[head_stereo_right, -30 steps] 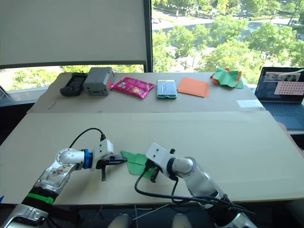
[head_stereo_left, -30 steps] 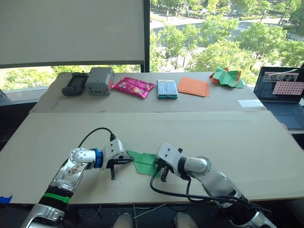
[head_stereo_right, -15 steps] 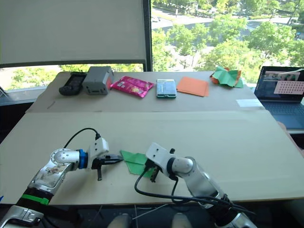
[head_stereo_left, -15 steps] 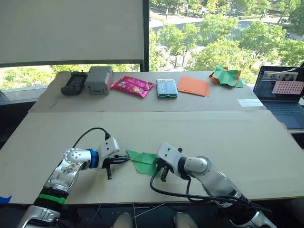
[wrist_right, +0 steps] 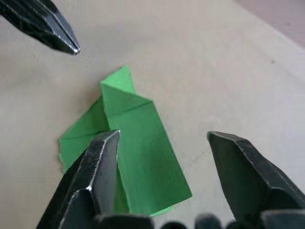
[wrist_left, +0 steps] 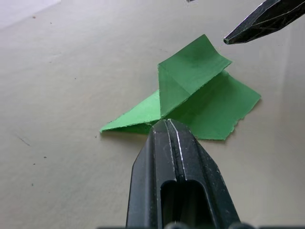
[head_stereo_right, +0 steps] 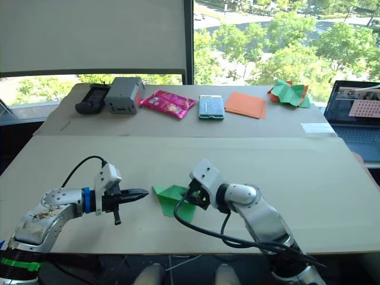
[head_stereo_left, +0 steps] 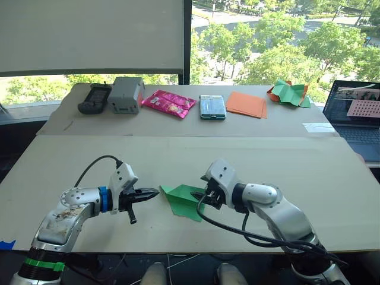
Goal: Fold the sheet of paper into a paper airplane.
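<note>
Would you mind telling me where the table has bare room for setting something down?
The near board is bare between the right gripper and the laptop. It is crowded along the far strip, from the black device to the crumpled paper heap, and around the sheet of paper.

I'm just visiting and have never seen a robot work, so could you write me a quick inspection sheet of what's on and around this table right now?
Surface: tan board-covered table, flat and mostly bare.
Job's things: the sheet of paper, green, partly folded into a pointed shape with one flap raised, lies near the front edge.
Clutter: along the far side, a black device, grey box, pink packet, teal case, orange sheets, crumpled green-and-orange paper heap.
Grippers: left gripper shut, tip beside the paper; right gripper open over it.
Cables: black cable on each arm.
Surroundings: laptop, window with trees.
</note>
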`<state>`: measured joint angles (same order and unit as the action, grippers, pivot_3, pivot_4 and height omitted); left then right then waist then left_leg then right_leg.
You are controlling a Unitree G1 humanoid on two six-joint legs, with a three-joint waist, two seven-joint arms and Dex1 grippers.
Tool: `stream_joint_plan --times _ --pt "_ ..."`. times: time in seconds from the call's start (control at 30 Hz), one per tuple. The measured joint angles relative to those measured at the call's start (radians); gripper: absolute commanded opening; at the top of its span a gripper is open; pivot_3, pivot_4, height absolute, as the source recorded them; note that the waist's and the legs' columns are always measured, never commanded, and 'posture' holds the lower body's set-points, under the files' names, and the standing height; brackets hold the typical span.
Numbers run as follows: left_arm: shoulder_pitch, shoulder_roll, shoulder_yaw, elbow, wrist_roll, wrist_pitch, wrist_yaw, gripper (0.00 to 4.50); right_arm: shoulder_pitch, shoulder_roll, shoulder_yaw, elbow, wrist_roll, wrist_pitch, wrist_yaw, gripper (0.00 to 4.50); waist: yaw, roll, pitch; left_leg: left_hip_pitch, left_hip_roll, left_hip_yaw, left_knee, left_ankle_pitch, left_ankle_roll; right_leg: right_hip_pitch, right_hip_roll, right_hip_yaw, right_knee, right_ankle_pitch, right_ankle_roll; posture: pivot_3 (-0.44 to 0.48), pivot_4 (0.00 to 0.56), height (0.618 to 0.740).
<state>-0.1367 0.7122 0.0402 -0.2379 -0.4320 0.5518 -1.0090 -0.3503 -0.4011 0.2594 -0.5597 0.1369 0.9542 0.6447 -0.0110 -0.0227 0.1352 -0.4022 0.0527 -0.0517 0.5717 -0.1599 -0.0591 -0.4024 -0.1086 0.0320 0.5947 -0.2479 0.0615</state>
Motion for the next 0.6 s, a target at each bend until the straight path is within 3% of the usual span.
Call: stream_joint_plan --times 0.23,0.6 --pt "0.011 -0.002 0.033 -0.032 -0.043 0.022 0.029 0.0 0.014 -0.051 -0.079 0.002 0.045 0.026 -0.018 4.46 -0.001 0.0 0.001 0.0 0.0 0.0 0.0 0.0 0.0 -0.001 -0.001 0.0 -0.001 0.0 0.0 0.0 0.15 0.706" --pt "0.04 -0.005 0.033 -0.088 -0.08 0.041 0.06 0.0 0.015 -0.069 -0.084 0.111 0.115 -0.011 0.019 4.46 -0.002 0.0 0.001 0.0 0.0 0.0 0.0 0.0 0.0 0.0 0.0 0.0 0.0 0.0 0.0 0.0 0.15 0.706"
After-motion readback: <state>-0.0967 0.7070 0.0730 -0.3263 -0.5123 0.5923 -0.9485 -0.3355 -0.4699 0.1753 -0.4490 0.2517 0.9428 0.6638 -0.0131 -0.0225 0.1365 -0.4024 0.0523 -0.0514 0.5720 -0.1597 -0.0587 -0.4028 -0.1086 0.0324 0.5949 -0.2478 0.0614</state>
